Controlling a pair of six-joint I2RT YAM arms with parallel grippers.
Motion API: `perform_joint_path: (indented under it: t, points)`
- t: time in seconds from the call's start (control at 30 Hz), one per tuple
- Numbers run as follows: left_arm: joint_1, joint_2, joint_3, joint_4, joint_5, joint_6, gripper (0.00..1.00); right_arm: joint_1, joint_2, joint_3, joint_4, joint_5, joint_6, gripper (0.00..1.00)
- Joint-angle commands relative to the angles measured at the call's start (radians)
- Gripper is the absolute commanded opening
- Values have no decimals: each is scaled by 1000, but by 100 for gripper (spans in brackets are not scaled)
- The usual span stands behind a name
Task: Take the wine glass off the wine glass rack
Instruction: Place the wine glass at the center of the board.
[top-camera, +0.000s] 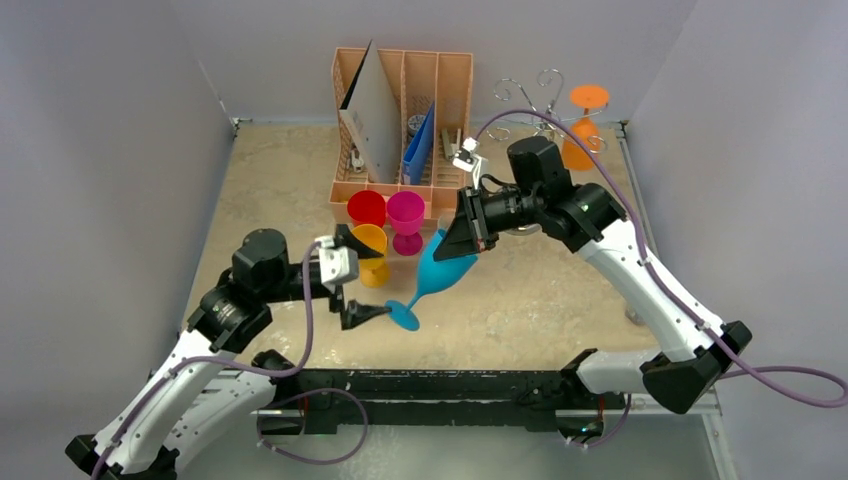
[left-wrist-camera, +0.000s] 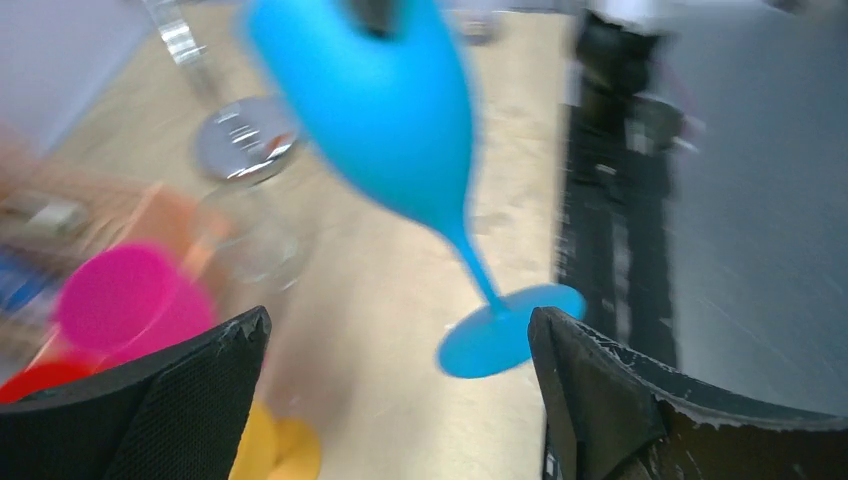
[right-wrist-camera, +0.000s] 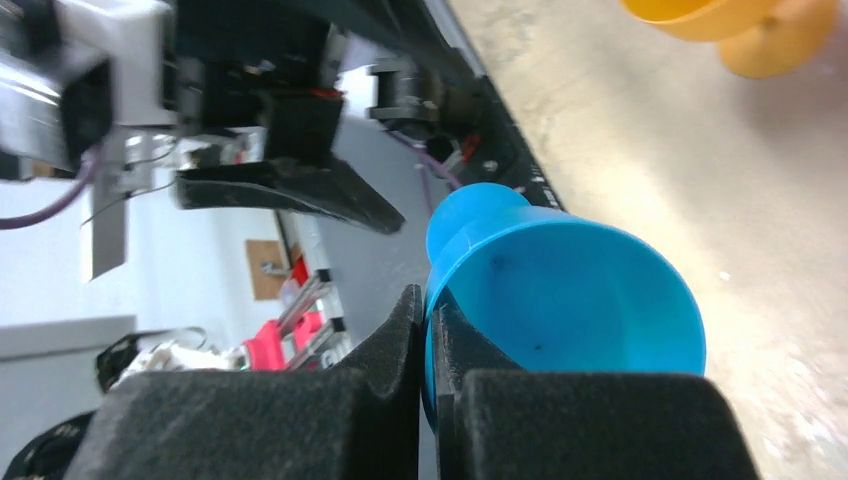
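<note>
Left hand (top-camera: 358, 278) is released, fingers (left-wrist-camera: 180, 390) spread wide. The foot of the blue glass (top-camera: 440, 270) sits between them, close to one finger, not gripped. Yellow, red and magenta cups (top-camera: 406, 212) stand just behind the left hand on the tabletop (top-camera: 560, 290).

The blue glass is an opaque blue wine glass with a long thin stem and a round foot. It is off the rack, tilted, bowl up toward the right and foot low at the left. The foot is clear of the tabletop.

Right hand (top-camera: 465, 235) is clenched on the bowl's rim, one finger inside and one outside.

The rack (top-camera: 535, 95) is at the back right, well apart, with an orange glass (top-camera: 583, 130) hanging upside down on it.

Left wrist view is blurred and cuts off the bowl top. Right wrist view shows mostly the bowl. The right arm hides the rack base in the top view.
</note>
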Motion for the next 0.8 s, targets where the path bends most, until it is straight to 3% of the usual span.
perform_joint_path:
  t: [0.0, 0.17, 0.27, 0.33, 0.57, 0.77]
  points:
    - [1, -34, -5, 125, -604, -268, 100, 16, 27, 48, -129, 244, -78, 0]
    - [2, -16, 35, 41, -952, -357, 100, 57, 59, 65, -179, 515, -105, 0]
    - [4, 29, 121, -124, -1286, -511, 100, 161, 94, 99, -233, 765, -187, 0]
    - [7, 49, 151, -190, -1374, -524, 100, 217, 126, 129, -265, 878, -221, 0]
    - [78, 60, 174, -210, -1246, -595, 100, 376, 205, 148, -201, 1201, -322, 0]
    - [291, 153, 204, -254, -1012, -613, 100, 397, 212, 102, -44, 1174, -309, 0]
